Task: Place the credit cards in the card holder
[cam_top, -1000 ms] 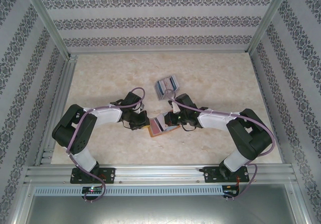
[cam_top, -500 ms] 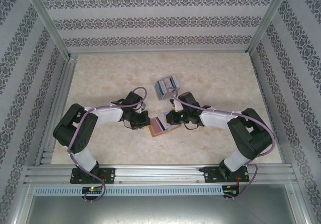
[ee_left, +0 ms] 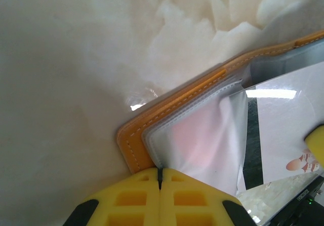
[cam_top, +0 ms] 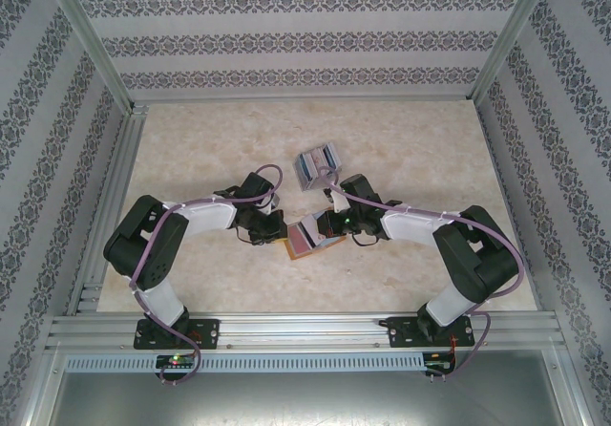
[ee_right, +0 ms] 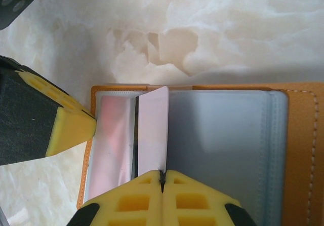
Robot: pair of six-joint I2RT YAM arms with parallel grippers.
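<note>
right arm (cam_top: 410, 223) edged right | pink card (ee_right: 152, 129) perhaps half inside card holder (ee_right: 299, 135)

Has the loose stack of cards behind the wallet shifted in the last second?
No. The card stack keeps its spot on the table behind the wallet.

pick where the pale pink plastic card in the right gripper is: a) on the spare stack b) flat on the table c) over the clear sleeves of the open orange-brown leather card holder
c: the right gripper is shut on the pale pink plastic card, its edge at the clear sleeves of the open orange-brown leather card holder.
</note>
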